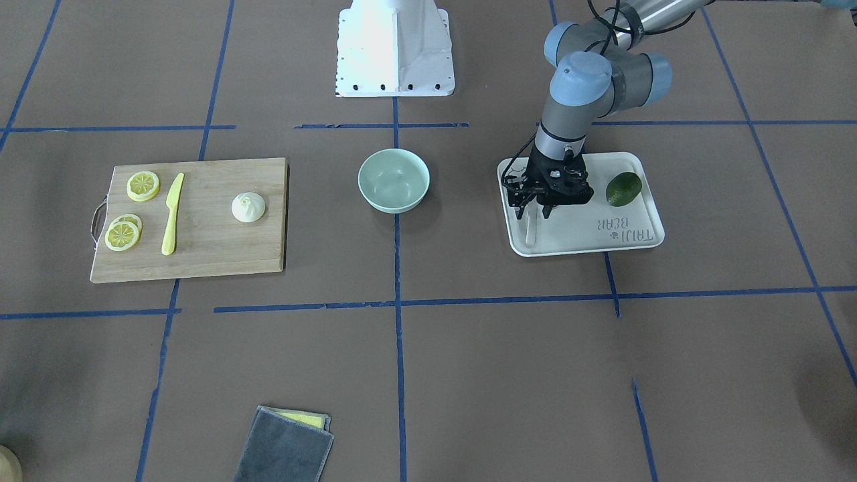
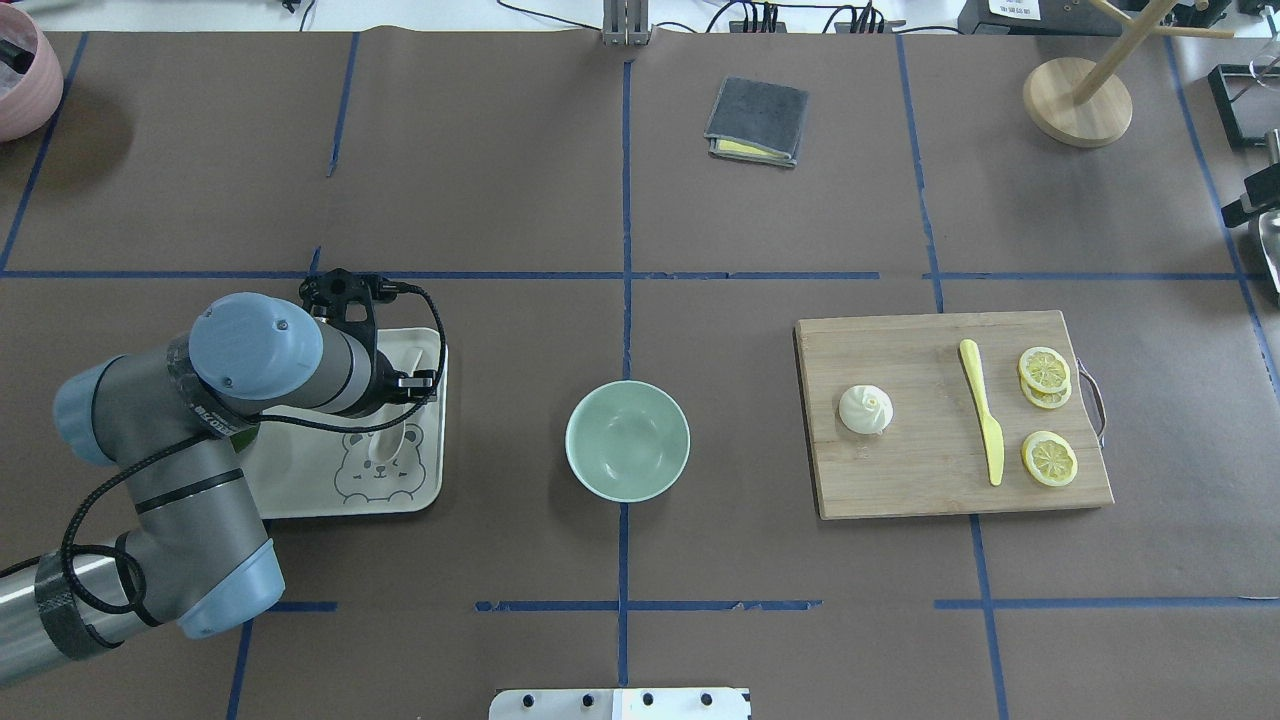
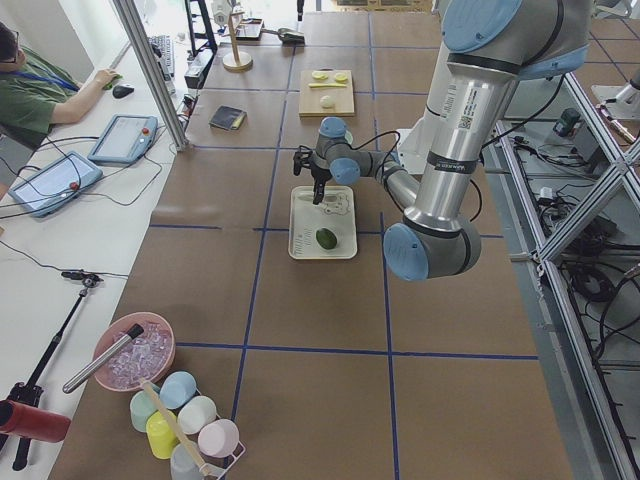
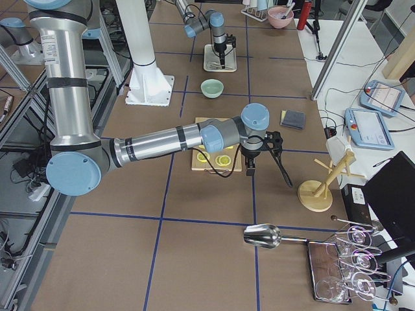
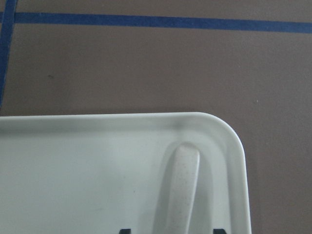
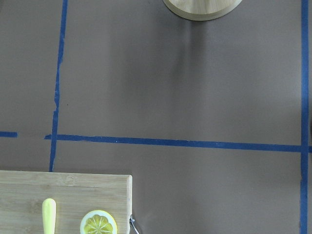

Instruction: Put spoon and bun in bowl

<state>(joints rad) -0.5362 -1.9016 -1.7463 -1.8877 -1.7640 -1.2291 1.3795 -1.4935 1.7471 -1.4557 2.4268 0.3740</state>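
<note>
The pale spoon (image 1: pixel 531 234) lies along the near-left edge of the white tray (image 1: pixel 602 234). My left gripper (image 1: pixel 533 213) is open and hangs just above the spoon, one finger on each side of the handle. The left wrist view shows the handle (image 5: pixel 183 190) between the two fingertips. The mint-green bowl (image 1: pixel 394 181) stands empty mid-table (image 2: pixel 628 440). The white bun (image 1: pixel 248 207) sits on the wooden cutting board (image 1: pixel 214 248). My right gripper (image 4: pixel 248 160) shows only in the exterior right view, high over the table beyond the board; it is open.
A dark green avocado (image 1: pixel 623 189) lies on the tray. A yellow knife (image 1: pixel 172 214) and lemon slices (image 1: pixel 143 185) lie on the board. A grey folded cloth (image 2: pixel 757 120) and a wooden stand's base (image 2: pixel 1077 102) are at the far side.
</note>
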